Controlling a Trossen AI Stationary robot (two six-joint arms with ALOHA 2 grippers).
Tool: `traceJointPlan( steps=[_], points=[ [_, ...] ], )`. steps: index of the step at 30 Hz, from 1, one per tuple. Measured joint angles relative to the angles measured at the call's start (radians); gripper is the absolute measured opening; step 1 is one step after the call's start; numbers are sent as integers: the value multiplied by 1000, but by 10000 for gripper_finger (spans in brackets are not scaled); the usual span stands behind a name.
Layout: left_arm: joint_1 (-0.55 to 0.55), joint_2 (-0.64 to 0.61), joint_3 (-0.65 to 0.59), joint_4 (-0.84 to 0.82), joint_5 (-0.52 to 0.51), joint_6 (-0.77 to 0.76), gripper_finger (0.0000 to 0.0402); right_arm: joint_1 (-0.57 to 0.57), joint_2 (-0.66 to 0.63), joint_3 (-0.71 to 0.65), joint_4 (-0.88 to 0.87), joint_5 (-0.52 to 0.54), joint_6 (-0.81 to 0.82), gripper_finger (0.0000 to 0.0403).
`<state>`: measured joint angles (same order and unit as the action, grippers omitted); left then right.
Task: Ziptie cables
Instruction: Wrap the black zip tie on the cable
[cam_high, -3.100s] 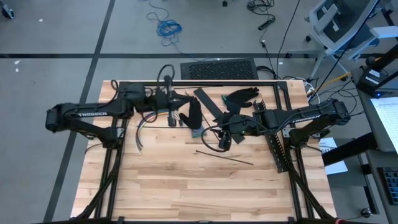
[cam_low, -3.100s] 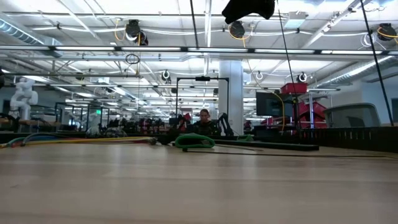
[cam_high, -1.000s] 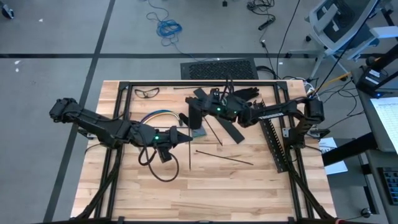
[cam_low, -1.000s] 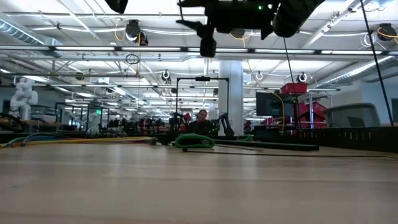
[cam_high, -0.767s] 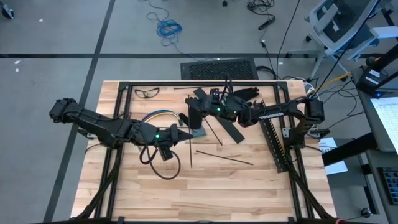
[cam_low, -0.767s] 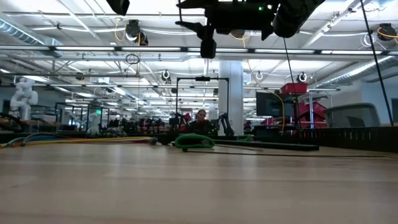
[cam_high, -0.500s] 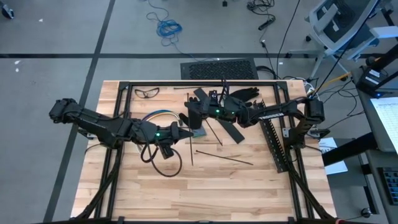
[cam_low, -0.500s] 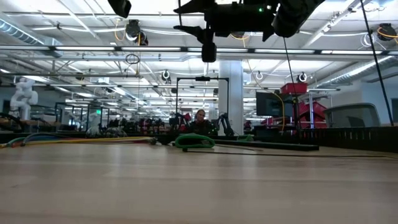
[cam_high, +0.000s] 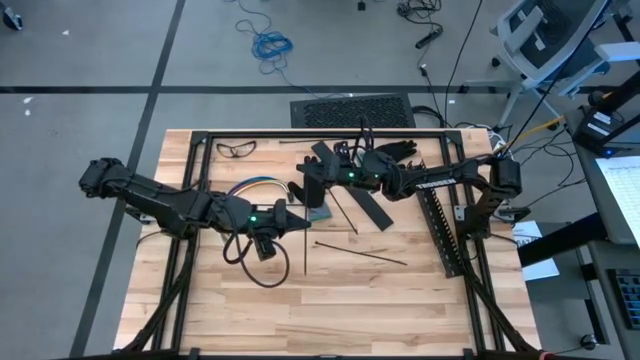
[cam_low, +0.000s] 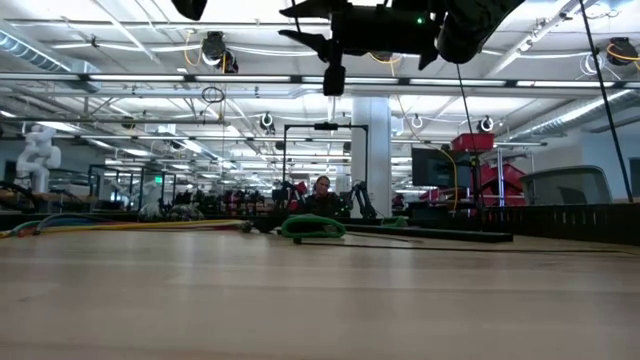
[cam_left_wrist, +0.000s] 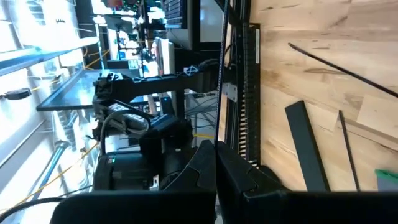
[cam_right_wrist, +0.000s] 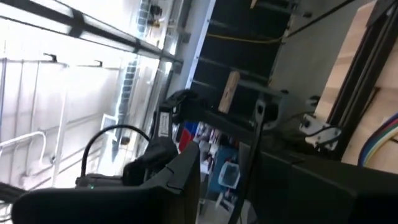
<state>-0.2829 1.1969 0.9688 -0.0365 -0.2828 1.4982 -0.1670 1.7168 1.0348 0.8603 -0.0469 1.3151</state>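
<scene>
The cables (cam_high: 252, 186) lie flat on the table (cam_high: 330, 300) as a curved multicoloured fan, on the far half, between the safety glasses (cam_high: 234, 149) and my left gripper (cam_high: 300, 222). They are loose and spread; I judge they need gathering before a tie can go round them.

My left gripper hovers just beside the cables, on the side away from the glasses, with its fingers pressed together. A thin black ziptie (cam_high: 304, 246) hangs from its tip; I judge it is pinched there, ready to be threaded. My right gripper (cam_high: 300, 190) hangs above the table just past the cables' end, over the green-and-grey scrap (cam_high: 317, 213). Whether its fingers are spread or gripping, I cannot tell. In the low view both arms sit high above the surface.

Room for moving: a black loop of my own arm cabling (cam_high: 262, 262) droops over the table near the cables and could snag. Beyond the right gripper, away from the cables, lie flat black strips (cam_high: 355, 190), a black glove (cam_high: 392, 152) and a spare ziptie (cam_high: 360, 251). The black slotted strip (cam_high: 440, 225) stands well apart, along the table's right frame. The near half of the table offers open working space.
</scene>
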Motion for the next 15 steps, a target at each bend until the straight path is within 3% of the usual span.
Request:
traceJointPlan(
  steps=[8, 15],
  points=[
    [0, -34, 0, -41, 3, -1, 0, -41, 0, 0, 3, -156, -18, 100],
    [0, -72, 0, -93, 3, -77, 0, -70, 0, 0, -2, -171, -28, 100]
  ],
)
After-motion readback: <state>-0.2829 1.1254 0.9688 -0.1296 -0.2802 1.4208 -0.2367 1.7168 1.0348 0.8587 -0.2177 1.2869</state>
